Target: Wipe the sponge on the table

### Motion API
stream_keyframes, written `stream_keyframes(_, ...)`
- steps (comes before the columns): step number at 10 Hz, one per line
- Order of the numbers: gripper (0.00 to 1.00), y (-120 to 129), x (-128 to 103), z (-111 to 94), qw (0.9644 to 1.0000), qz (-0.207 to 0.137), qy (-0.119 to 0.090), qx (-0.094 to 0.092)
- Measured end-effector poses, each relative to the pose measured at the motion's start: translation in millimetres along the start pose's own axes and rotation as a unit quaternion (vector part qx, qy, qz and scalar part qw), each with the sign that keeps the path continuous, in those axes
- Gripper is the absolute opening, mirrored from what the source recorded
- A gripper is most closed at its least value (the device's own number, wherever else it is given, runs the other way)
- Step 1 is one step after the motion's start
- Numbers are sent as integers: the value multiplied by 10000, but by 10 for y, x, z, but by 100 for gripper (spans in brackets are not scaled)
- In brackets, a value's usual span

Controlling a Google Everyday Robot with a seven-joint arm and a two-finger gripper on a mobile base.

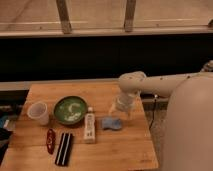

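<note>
The small light-blue sponge (112,123) lies flat on the wooden table (125,150), right of centre. My gripper (121,108) hangs from the white arm just above the sponge's far right corner. It does not touch the sponge. The arm reaches in from the right edge of the view.
A white tube (89,126) lies just left of the sponge. Further left are a green bowl (70,110) and a clear cup (39,112). A red object (50,141) and a black bar (63,148) lie near the front left. The table's right edge is close to the sponge.
</note>
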Motion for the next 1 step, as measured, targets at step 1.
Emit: stream_keyframes(1, 66, -163, -17, -83, 9995, 260, -173, 82)
